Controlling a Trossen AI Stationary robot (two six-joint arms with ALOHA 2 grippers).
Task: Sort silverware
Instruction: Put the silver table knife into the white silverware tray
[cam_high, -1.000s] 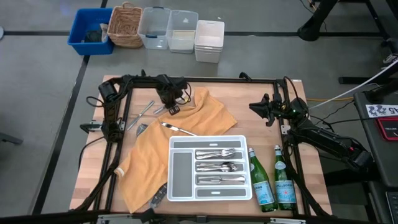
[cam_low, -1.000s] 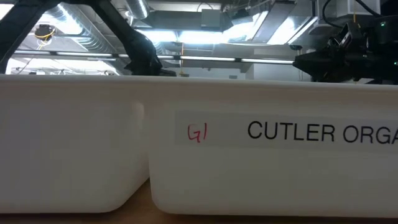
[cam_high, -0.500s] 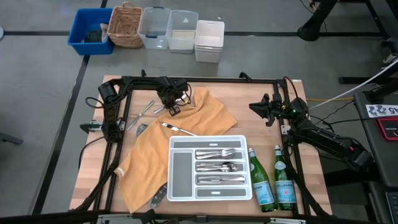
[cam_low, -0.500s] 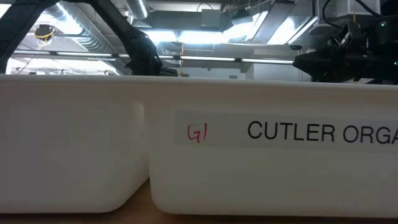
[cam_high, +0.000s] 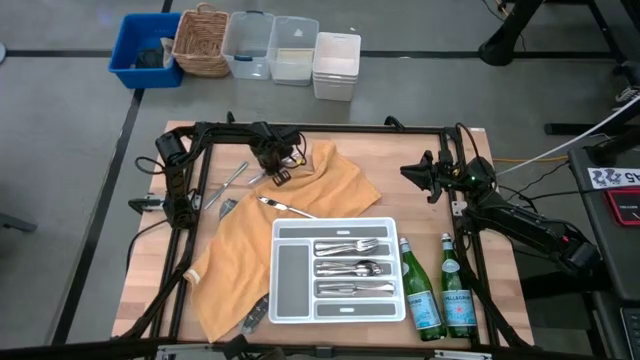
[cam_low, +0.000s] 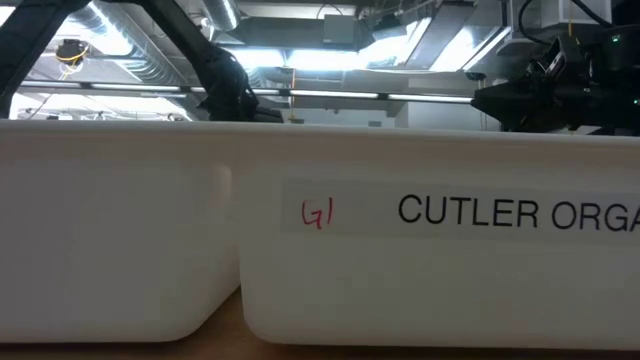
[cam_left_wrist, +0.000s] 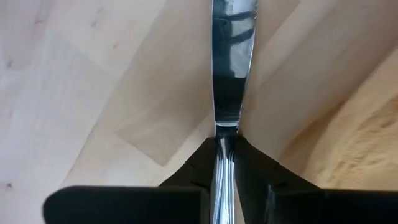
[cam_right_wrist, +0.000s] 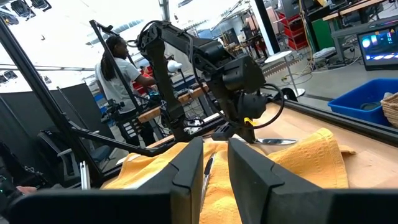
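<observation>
My left gripper (cam_high: 276, 168) stands over the table's far part, at the edge of a yellow cloth (cam_high: 240, 260), shut on a shiny table knife (cam_left_wrist: 233, 62). The knife's blade also shows in the right wrist view (cam_right_wrist: 273, 142). Loose silverware lies nearby: one piece on the wood (cam_high: 232, 178) (cam_high: 222, 208) and one on the cloth (cam_high: 285, 207). A white divided tray (cam_high: 338, 222) holds sorted silverware (cam_high: 350, 268) in three compartments. My right gripper (cam_high: 410, 172) waits at the table's right, open and holding nothing (cam_right_wrist: 214, 165). My left gripper pinches the knife between its two fingers (cam_left_wrist: 199, 165) at the handle, just behind the narrow neck (cam_left_wrist: 225, 134) where the blade begins. The fingers point down and lie across the knife. The blade sticks out about level over the wood, toward the cloth's far corner.
Two green glass bottles (cam_high: 422, 290) (cam_high: 455, 290) stand right of the tray. A dark-handled utensil (cam_high: 252, 315) lies at the cloth's near edge. Bins and a basket (cam_high: 200, 40) sit on the floor beyond the far edge. The tray's wall (cam_low: 320, 250) fills the low view.
</observation>
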